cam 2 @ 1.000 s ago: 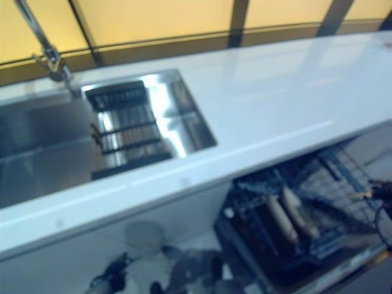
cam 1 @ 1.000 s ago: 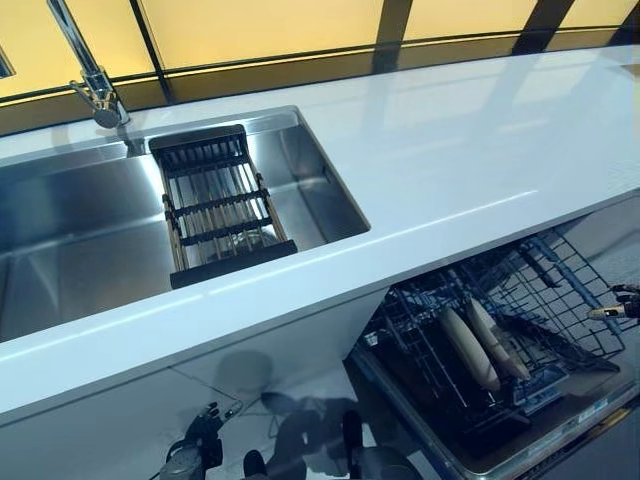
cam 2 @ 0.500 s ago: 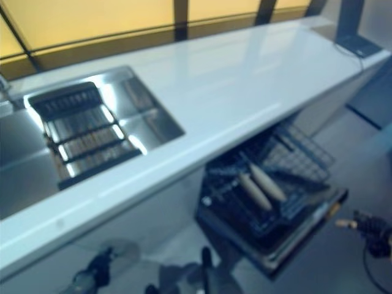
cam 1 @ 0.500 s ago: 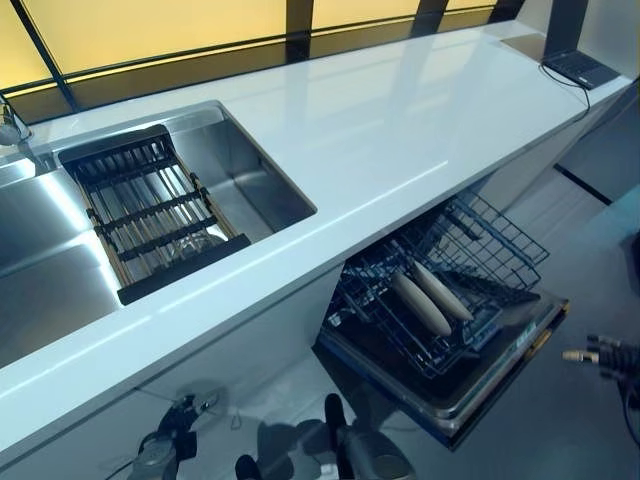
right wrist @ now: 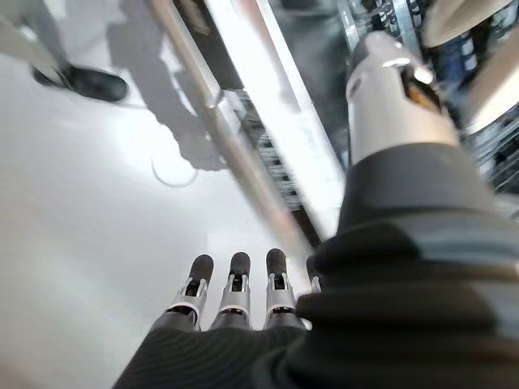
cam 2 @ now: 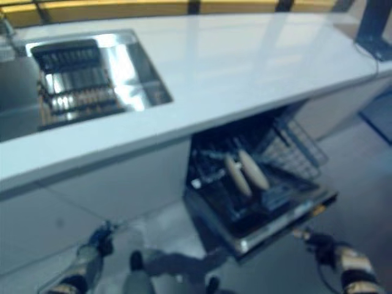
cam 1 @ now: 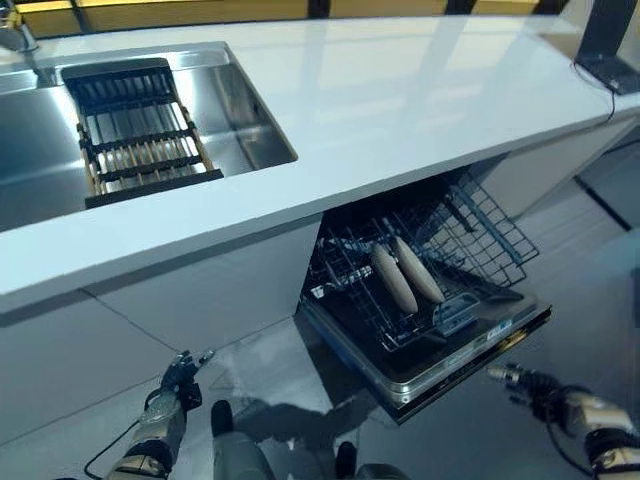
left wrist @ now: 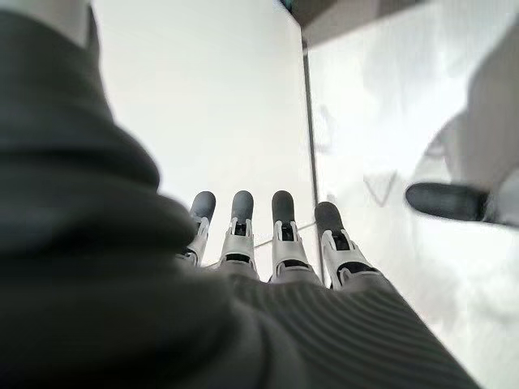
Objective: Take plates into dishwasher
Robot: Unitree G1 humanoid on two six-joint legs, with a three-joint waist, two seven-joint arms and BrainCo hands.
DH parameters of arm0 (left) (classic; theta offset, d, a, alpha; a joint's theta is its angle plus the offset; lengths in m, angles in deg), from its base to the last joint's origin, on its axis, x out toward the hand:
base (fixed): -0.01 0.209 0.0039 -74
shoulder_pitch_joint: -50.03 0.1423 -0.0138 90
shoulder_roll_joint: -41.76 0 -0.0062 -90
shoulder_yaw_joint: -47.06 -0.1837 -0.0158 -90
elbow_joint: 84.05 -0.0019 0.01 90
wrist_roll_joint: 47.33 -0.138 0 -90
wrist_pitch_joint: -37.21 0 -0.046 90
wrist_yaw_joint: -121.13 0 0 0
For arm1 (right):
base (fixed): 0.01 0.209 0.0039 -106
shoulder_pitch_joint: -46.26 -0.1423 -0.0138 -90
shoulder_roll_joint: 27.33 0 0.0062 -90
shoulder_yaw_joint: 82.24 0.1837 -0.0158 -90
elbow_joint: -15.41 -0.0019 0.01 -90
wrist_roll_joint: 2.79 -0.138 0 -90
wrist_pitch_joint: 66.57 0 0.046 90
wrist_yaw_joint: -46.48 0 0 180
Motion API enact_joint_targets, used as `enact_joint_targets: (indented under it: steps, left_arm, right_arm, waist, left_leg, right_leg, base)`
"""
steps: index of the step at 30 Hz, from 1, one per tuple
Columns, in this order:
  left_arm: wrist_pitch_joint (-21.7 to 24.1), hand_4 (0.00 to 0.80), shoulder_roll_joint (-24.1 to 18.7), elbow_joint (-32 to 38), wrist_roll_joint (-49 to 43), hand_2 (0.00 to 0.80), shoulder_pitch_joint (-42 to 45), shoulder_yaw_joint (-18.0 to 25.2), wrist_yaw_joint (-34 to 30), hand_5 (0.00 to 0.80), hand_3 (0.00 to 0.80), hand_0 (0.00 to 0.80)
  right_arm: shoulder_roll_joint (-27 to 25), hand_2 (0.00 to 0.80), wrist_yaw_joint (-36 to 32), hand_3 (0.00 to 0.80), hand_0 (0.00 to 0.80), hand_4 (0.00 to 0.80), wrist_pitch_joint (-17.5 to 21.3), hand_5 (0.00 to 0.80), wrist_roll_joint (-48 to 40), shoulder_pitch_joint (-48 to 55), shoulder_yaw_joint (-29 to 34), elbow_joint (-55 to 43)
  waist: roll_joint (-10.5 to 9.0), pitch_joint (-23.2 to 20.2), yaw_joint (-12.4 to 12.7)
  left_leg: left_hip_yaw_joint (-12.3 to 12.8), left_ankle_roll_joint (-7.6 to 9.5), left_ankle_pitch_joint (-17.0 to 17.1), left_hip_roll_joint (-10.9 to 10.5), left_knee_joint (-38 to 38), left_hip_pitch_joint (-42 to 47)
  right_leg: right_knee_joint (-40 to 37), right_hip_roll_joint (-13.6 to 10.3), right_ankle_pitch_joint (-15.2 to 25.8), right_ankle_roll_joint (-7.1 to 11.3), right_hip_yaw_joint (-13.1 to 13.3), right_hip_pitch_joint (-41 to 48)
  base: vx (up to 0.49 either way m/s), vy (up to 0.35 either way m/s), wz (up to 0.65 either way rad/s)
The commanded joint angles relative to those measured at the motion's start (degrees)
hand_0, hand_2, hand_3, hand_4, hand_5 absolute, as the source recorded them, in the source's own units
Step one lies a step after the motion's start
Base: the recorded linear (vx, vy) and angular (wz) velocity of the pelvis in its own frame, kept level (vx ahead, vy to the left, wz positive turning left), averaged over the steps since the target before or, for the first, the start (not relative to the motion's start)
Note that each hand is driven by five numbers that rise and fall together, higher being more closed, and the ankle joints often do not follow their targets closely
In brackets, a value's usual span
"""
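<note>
You are looking down at a white counter (cam 1: 420,90) with a steel sink (cam 1: 40,150) set into it on your left; a dark slatted drying rack (cam 1: 140,130) sits across the sink. Below the counter, to the right of centre, the dishwasher door (cam 1: 450,350) lies folded down with its wire basket (cam 1: 440,260) pulled out over it. Two pale plates (cam 1: 405,275) stand on edge in that basket, side by side and close together. Their long axes run from the cabinet front out toward the open door edge, thin rims facing up.

No plate is in either hand. Your right robot hand (cam 1: 540,385) hangs low just beyond the outer edge of the door, fingers straight and relaxed, holding nothing; the plates lie up and to its left, past the door lip. Your left robot hand (cam 1: 180,378) hangs near the floor in front of the white cabinet (cam 1: 200,290) under the sink, fingers likewise extended and empty, well apart from the basket. The right hand is the nearer one to the plates, so any adjustment there would probably fall to it
</note>
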Motion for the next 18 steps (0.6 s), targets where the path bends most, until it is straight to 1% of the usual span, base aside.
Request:
enact_joint_targets:
  steps: [1, 4, 6, 7, 8, 9, 10, 11, 13, 14, 15, 16, 17, 18]
  left_arm:
    - [2.21, 0.0, 0.16, -1.08, -1.26, 0.0, -0.4, 0.78, -0.74, 0.0, 0.0, 0.0]
    - [2.75, 0.0, 0.23, -1.61, -1.36, 0.0, 0.36, 0.99, -0.88, 0.0, 0.0, 0.0]
    - [2.73, 0.0, -0.02, -1.91, -0.55, 0.0, 0.23, 0.71, -0.21, 0.0, 0.0, 0.0]
    - [2.7, 0.0, -0.15, -2.13, 0.45, 0.0, 0.02, 0.8, -0.07, 0.0, 0.0, 0.0]
    - [2.61, 0.0, -0.29, -2.19, 1.78, 0.0, 0.17, 1.14, -0.4, 0.0, 0.0, 0.0]
    - [2.74, 0.0, -0.42, -2.06, 4.98, 0.0, 0.68, 1.88, -0.41, 0.0, 0.0, 0.0]
    - [2.24, 0.0, -0.5, -1.72, 7.72, 0.0, 1.76, 3.16, -1.4, 0.0, 0.0, 0.0]
    - [2.05, 0.0, -0.38, -1.44, 8.48, 0.0, 3.37, 4.5, -2.45, 0.0, 0.0, 0.0]
    - [2.19, 0.0, 0.8, -0.88, 11.38, 0.0, 6.7, 6.76, -2.66, 0.0, 0.0, 0.0]
    - [1.99, 0.0, 1.59, -0.69, 12.53, 0.0, 7.98, 8.02, -2.7, 0.0, 0.0, 0.0]
    - [1.82, 0.0, 2.38, -0.79, 12.25, 0.0, 8.91, 9.33, -2.92, 0.0, 0.0, 0.0]
    - [1.84, 0.0, 3.06, -1.1, 10.93, 0.0, 9.64, 10.32, -2.99, 0.0, 0.0, 0.0]
    - [2.3, 0.0, 3.63, -1.41, 9.62, 0.0, 10.32, 10.76, -3.23, 0.0, 0.0, 0.0]
    - [3.29, 0.0, 4.38, -1.68, 8.92, 0.0, 11.28, 10.59, -3.36, 0.0, 0.0, 0.0]
  right_arm:
    - [-1.9, 0.0, 1.89, 0.0, 0.0, 0.0, 0.39, 0.0, -3.71, -0.46, 2.75, 1.3]
    - [-0.98, 0.0, 2.34, 0.0, 0.0, 0.0, -0.56, 0.0, -6.95, -0.52, 3.92, 3.13]
    - [0.12, 0.0, 3.39, 0.0, 0.0, 0.0, -2.04, 0.0, -8.94, -0.25, 4.67, 4.21]
    - [0.83, 0.0, 3.56, 0.0, 0.0, 0.0, -2.07, 0.0, -10.46, -0.44, 4.81, 5.18]
    - [1.27, 0.0, 3.04, 0.0, 0.0, 0.0, -2.45, 0.0, -11.56, -0.58, 4.87, 5.65]
    - [1.84, 0.0, 2.47, 0.0, 0.0, 0.0, -3.26, 0.0, -12.89, -0.65, 4.63, 6.04]
    - [2.69, 0.0, 1.5, 0.0, 0.0, 0.0, -3.94, 0.0, -13.24, -0.39, 4.12, 6.17]
    - [3.49, 0.0, 1.71, 0.0, 0.0, 0.0, -4.54, 0.0, -14.51, -0.03, 3.81, 6.09]
    - [5.3, 0.0, 3.71, 0.0, 0.0, 0.0, -5.48, 0.0, -14.9, -0.03, 3.24, 6.28]
    - [6.37, 0.0, 4.3, 0.0, 0.0, 0.0, -5.55, 0.0, -14.62, -0.2, 3.06, 7.02]
    - [7.61, 0.0, 5.07, 0.0, 0.0, 0.0, -4.96, 0.0, -15.04, -0.22, 3.18, 8.07]
    - [8.78, 0.0, 6.3, 0.0, 0.0, 0.0, -4.37, 0.0, -16.04, 0.07, 3.5, 8.9]
    - [9.73, 0.0, 7.27, 0.0, 0.0, 0.0, -3.79, 0.0, -16.61, 0.52, 3.68, 9.36]
    - [10.96, 0.0, 9.02, 0.0, 0.0, 0.0, -2.81, 0.0, -18.26, 0.88, 4.0, 10.0]
  waist:
    - [1.03, -0.28, 1.46]
    - [2.49, -0.73, 1.97]
    - [3.7, -0.96, 2.07]
    - [4.64, -0.63, 2.31]
    - [5.15, -0.4, 2.61]
    - [5.67, -0.15, 3.06]
    - [6.23, 0.1, 3.51]
    - [6.7, 0.41, 3.91]
    - [7.58, 1.32, 4.37]
    - [7.96, 2.0, 4.43]
    - [8.22, 2.74, 4.35]
    - [8.33, 3.34, 4.28]
    - [8.25, 3.82, 4.18]
    - [7.67, 4.27, 4.08]
  left_leg:
    - [1.25, 4.36, 2.54, -2.37, -1.53, -4.05]
    - [1.22, 4.2, 3.43, -2.25, -2.13, -4.05]
    - [0.66, 4.06, 3.76, -2.48, -1.62, -4.66]
    - [-0.36, 3.79, 4.05, -2.69, -1.39, -4.9]
    - [-1.52, 3.62, 4.35, -3.03, -1.47, -5.01]
    - [-2.98, 3.37, 4.86, -3.42, -2.13, -5.03]
    - [-4.35, 3.01, 5.36, -3.72, -3.69, -5.02]
    - [-5.19, 2.73, 5.78, -3.8, -5.63, -4.89]
    - [-5.26, 2.16, 6.52, -3.68, -9.12, -4.72]
    - [-4.4, 2.04, 6.55, -3.77, -9.86, -5.02]
    - [-2.73, 2.08, 6.59, -3.82, -9.99, -4.94]
    - [-1.42, 2.11, 7.26, -3.92, -9.17, -4.46]
    - [-1.3, 2.05, 8.23, -4.34, -7.2, -4.12]
    - [-2.06, 2.5, 7.55, -5.65, -3.47, -3.65]
  right_leg:
    - [7.37, -1.42, -4.44, -0.45, 2.49, 4.71]
    - [9.2, -1.17, -6.88, -1.07, 1.77, 5.15]
    - [12.48, -0.64, -9.14, -1.9, 1.25, 4.24]
    - [15.71, -0.16, -10.98, -2.76, 1.2, 3.05]
    - [17.52, 0.21, -12.02, -3.29, 1.32, 2.35]
    - [19.01, 0.92, -13.02, -3.96, 1.54, 1.89]
    - [20.16, 2.08, -14.03, -4.87, 1.94, 1.5]
    - [20.79, 3.17, -14.52, -5.83, 2.11, 1.29]
    - [20.79, 4.99, -13.64, -7.12, 2.05, 0.36]
    - [20.12, 5.72, -12.55, -7.43, 1.82, -0.08]
    - [19.12, 6.07, -11.08, -7.42, 1.28, -0.4]
    - [17.79, 6.22, -9.75, -7.32, 0.91, -0.27]
    - [16.04, 6.23, -8.51, -7.34, 0.7, 0.34]
    - [13.12, 5.28, -6.21, -7.41, 0.18, 0.6]
  base:
    - [-0.07, -0.005, 0.09]
    - [-0.098, -0.003, 0.07]
    - [-0.161, -0.024, 0.1]
    - [-0.161, -0.049, 0.1]
    - [-0.147, -0.078, 0.19]
    - [-0.119, -0.125, 0.3]
    - [-0.081, -0.173, 0.3]
    - [-0.062, -0.198, 0.25]
    - [-0.084, -0.193, 0.08]
    - [-0.161, -0.183, -0.02]
    - [-0.189, -0.185, 0.07]
    - [-0.188, -0.181, 0.24]
    - [-0.236, -0.201, 0.42]
    - [-0.305, -0.193, 0.49]
